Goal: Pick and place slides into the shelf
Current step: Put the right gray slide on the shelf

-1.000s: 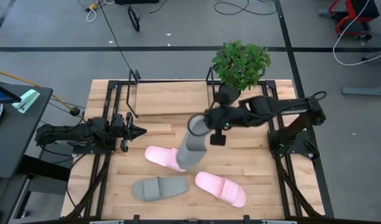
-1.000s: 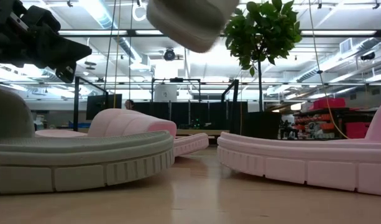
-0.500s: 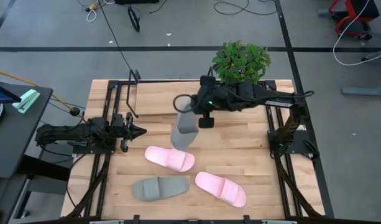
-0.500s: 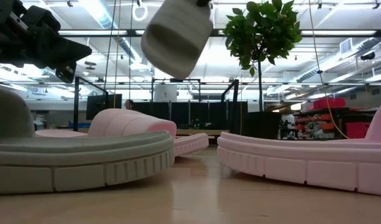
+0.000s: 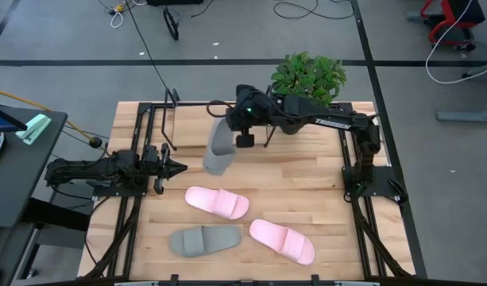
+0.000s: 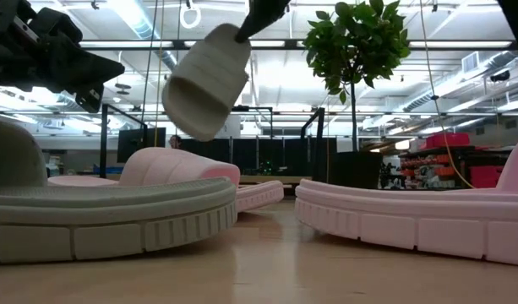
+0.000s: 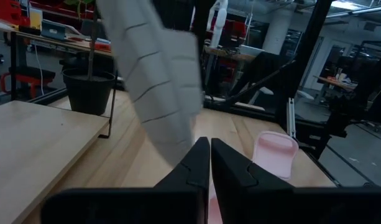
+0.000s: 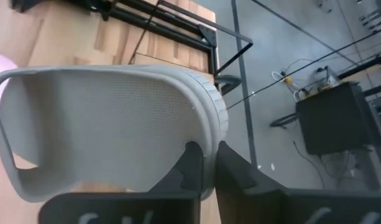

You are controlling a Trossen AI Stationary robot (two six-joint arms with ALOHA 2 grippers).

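Observation:
My right gripper (image 5: pixel 224 129) reaches over the shelf's front edge, shut on a grey slide (image 5: pixel 217 152) that hangs high in the low view (image 6: pixel 204 80). The shelf (image 5: pixel 191 125) is a light board between black end frames at the table's far side. Two pink slides (image 5: pixel 218 202) (image 5: pixel 283 241) and a second grey slide (image 5: pixel 205 240) lie flat on their soles on the table. My left gripper (image 5: pixel 178 168) waits shut and level at the table's left, left of the hanging slide. My right gripper pinches the raised rim of the sole at the slide's upper end (image 8: pixel 206 146) between its two fingers, one finger (image 8: pixel 191 163) on the footbed side and one (image 8: pixel 232 169) on the outer side. It comes slanting down from the table's right. The slide hangs clear, strap end lowest.
A green plant in a black pot (image 5: pixel 308 78) stands at the shelf's right end, close behind my right arm. The shelf's black end frames (image 5: pixel 170 119) rise at both sides of the board. Bare wood lies between the shelf and the pink slides.
My right gripper has carried the grey slide from above the farther pink slide toward the table's far left, up to the shelf, rolling as it went. The slide stays clear of the table and now hangs tilted, its lower end swung left.

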